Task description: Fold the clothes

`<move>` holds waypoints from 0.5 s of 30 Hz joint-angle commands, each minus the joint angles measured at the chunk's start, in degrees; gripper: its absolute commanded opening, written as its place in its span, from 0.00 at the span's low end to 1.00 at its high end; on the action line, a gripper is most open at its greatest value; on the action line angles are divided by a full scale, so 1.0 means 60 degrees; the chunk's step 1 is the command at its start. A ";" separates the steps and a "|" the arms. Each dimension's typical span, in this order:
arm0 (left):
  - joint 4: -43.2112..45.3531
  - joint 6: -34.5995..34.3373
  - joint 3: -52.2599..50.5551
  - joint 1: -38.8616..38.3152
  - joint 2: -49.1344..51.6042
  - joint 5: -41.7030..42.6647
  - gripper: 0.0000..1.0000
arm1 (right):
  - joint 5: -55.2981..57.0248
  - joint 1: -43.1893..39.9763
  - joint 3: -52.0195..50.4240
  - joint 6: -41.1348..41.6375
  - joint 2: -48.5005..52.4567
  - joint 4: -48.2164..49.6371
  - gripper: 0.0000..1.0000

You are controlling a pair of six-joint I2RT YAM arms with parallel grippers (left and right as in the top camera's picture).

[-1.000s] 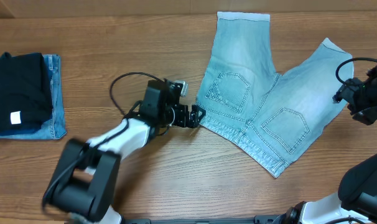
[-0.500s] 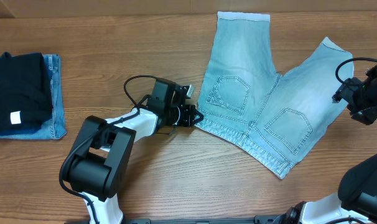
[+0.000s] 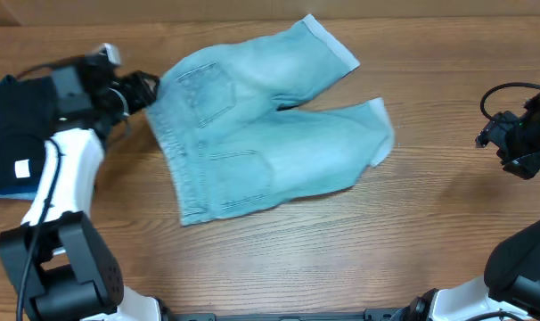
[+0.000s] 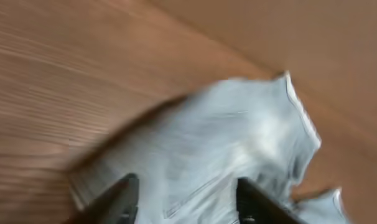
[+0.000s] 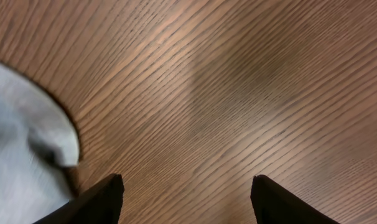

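Observation:
The light blue denim shorts [image 3: 261, 152] lie spread left of the table's middle, waistband to the left, back pockets up and both cuffed legs pointing right. My left gripper [image 3: 145, 87] is at the waistband's upper left corner. In the blurred left wrist view its jaws [image 4: 188, 202] stand apart, open, with the denim [image 4: 238, 137] spread between and beyond them. My right gripper [image 3: 495, 141] hangs open at the right edge, well away from the shorts. Bare wood shows between its fingers [image 5: 188, 199], and a leg hem [image 5: 20, 149] sits at the left of the right wrist view.
A folded black garment [image 3: 16, 125] with a small white tag lies at the far left, partly under my left arm. A black cable [image 3: 502, 89] loops above the right arm. Both arm bases stand at the table's front edge.
The left gripper shut on the waistband, then swept far left, dragging and turning the shorts across the table. Its jaws now stand apart again. The right arm has not moved.

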 commanded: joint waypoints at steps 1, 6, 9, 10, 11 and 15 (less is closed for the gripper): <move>-0.0994 0.0608 0.0335 -0.0135 -0.0244 0.0965 0.86 | -0.0361 0.0022 0.0226 -0.0120 -0.0262 0.0004 0.70; -0.3435 0.1800 0.0335 -0.0619 -0.0244 0.0171 1.00 | -0.2011 0.0033 0.0204 -0.1330 -0.0259 0.0047 0.70; -0.4929 0.1803 0.0321 -0.1118 -0.0244 -0.0820 1.00 | -0.3351 0.0127 -0.0047 -0.2499 -0.0259 0.0069 0.71; -0.5187 0.1800 0.0313 -0.1271 -0.0240 -0.1118 1.00 | -0.3519 0.0189 -0.0200 -0.2601 -0.0259 0.0138 0.74; -0.5442 0.1800 0.0302 -0.1457 -0.0240 -0.1468 1.00 | -0.3657 0.0306 -0.0455 -0.2656 -0.0259 0.0295 0.75; -0.6379 0.1475 0.0266 -0.2386 -0.0240 -0.3530 1.00 | -0.4371 0.0838 -0.1716 -0.2827 -0.0248 0.1224 0.78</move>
